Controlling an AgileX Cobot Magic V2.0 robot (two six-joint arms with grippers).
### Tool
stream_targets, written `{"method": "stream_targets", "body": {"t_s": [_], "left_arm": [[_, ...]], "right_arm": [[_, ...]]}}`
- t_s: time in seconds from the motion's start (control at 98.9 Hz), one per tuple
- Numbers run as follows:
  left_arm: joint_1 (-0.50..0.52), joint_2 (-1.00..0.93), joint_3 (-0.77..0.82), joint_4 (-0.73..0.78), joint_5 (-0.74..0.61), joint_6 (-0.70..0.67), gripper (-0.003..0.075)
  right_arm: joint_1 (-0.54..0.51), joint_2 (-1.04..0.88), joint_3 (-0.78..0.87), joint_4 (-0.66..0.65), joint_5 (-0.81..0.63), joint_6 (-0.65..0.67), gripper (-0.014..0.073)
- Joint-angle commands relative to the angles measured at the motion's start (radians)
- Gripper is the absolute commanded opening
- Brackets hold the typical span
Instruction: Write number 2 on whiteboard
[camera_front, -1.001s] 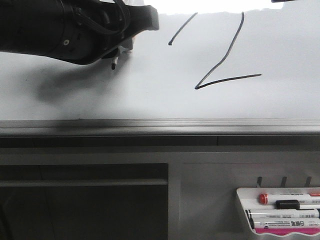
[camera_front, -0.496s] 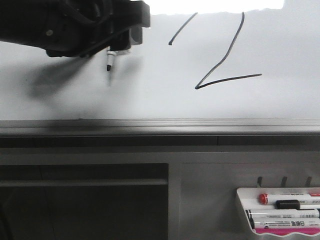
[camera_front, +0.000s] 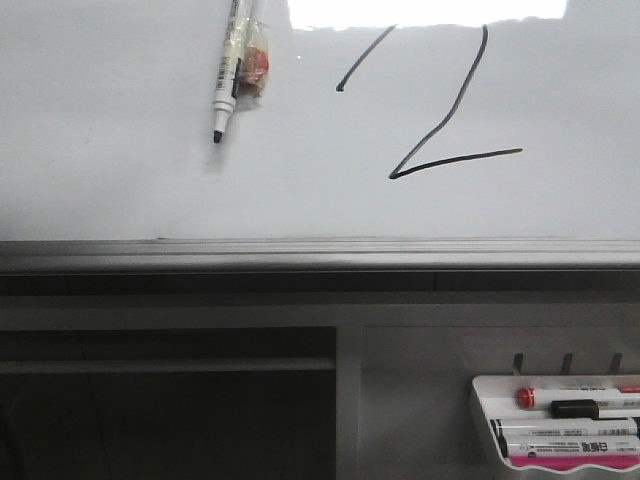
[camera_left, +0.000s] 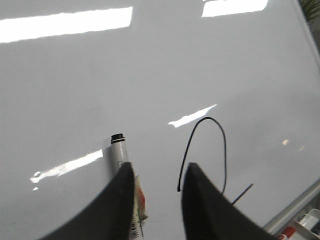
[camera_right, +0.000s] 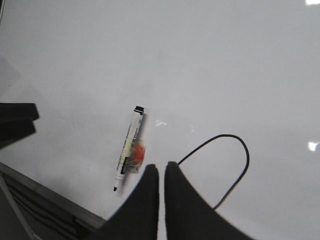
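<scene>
The whiteboard (camera_front: 120, 180) fills the upper front view, and the number 2 (camera_front: 450, 110) stands on it as a thin black line. A white marker (camera_front: 228, 75) with an orange-red tag lies loose on the board, left of the figure, black tip bare. In the left wrist view my left gripper (camera_left: 159, 167) is open over the whiteboard (camera_left: 150, 65). The marker (camera_left: 120, 150) runs behind one fingertip, its lower part and tag showing between the fingers, and the number 2 (camera_left: 222, 145) curves past the other. My right gripper (camera_right: 161, 167) is shut on nothing above the whiteboard (camera_right: 200, 60), between the marker (camera_right: 130, 150) and the number 2 (camera_right: 245, 150). No gripper shows in the front view.
The board's grey metal edge (camera_front: 300, 250) runs across the front view, with a dark opening (camera_front: 170, 400) below it. A small white marker tray (camera_front: 482, 400) with several pens hangs at the lower right. A dark part of the left arm (camera_right: 17, 122) shows in the right wrist view.
My left arm, which held the marker over the board, has drawn back out of the front view. The marker now lies free on the board.
</scene>
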Motion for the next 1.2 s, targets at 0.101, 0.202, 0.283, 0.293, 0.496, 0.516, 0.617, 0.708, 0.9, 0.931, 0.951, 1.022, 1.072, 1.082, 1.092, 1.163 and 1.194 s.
{"method": "stream_targets", "body": {"t_s": [0.101,0.202,0.283,0.293,0.496,0.516,0.617,0.708,0.9,0.931,0.951,1.022,1.072,1.082,1.092,1.163,1.194], "left_arm": [[-0.002,-0.195,0.058,0.018,0.015,0.023,-0.002],[-0.002,-0.292,0.151,0.024,-0.042,0.023,-0.002],[-0.002,-0.362,0.229,0.047,-0.07,0.021,-0.002],[-0.002,-0.373,0.243,0.047,-0.071,0.021,-0.002],[-0.002,-0.535,0.397,0.047,-0.082,0.012,-0.002],[-0.002,-0.55,0.408,0.045,-0.082,0.012,-0.002],[-0.002,-0.609,0.445,0.029,-0.085,0.012,-0.002],[-0.002,-0.627,0.449,0.029,-0.087,0.012,-0.002],[-0.002,-0.629,0.449,0.012,-0.097,0.012,-0.002],[-0.002,-0.629,0.449,0.006,-0.097,0.012,-0.002],[-0.002,-0.629,0.449,0.006,-0.097,0.012,-0.002],[-0.002,-0.629,0.449,0.006,-0.097,0.012,-0.002],[-0.002,-0.629,0.449,0.006,-0.097,0.012,-0.002],[-0.002,-0.629,0.449,0.006,-0.097,0.012,-0.002],[-0.002,-0.629,0.449,0.006,-0.097,0.012,-0.002],[-0.002,-0.629,0.449,0.006,-0.097,0.012,-0.002],[-0.002,-0.629,0.449,0.006,-0.097,0.012,-0.002]], "right_arm": [[-0.003,-0.162,0.136,-0.003,-0.102,-0.013,-0.0057],[-0.003,-0.269,0.242,-0.003,-0.16,-0.015,-0.006],[-0.003,-0.35,0.316,-0.003,-0.173,-0.015,-0.0074],[-0.003,-0.357,0.321,-0.003,-0.173,-0.015,-0.0075],[-0.003,-0.481,0.407,0.03,-0.184,-0.015,-0.0074],[-0.003,-0.488,0.41,0.029,-0.186,-0.015,-0.0074],[-0.003,-0.494,0.41,0.029,-0.183,-0.015,-0.0074],[-0.003,-0.494,0.41,0.029,-0.183,-0.015,-0.0074],[-0.003,-0.494,0.41,0.029,-0.194,-0.015,-0.0074],[-0.003,-0.494,0.41,0.029,-0.194,-0.015,-0.0074],[-0.003,-0.494,0.41,0.029,-0.194,-0.015,-0.0074],[-0.003,-0.494,0.41,0.029,-0.196,-0.015,-0.0074],[-0.003,-0.494,0.41,0.031,-0.196,-0.015,-0.0074],[-0.003,-0.494,0.41,0.031,-0.196,-0.015,-0.0074],[-0.003,-0.494,0.41,0.031,-0.196,-0.015,-0.0074],[-0.003,-0.494,0.41,0.036,-0.196,-0.015,-0.0074],[-0.003,-0.494,0.41,0.036,-0.198,-0.015,-0.0074]]}}
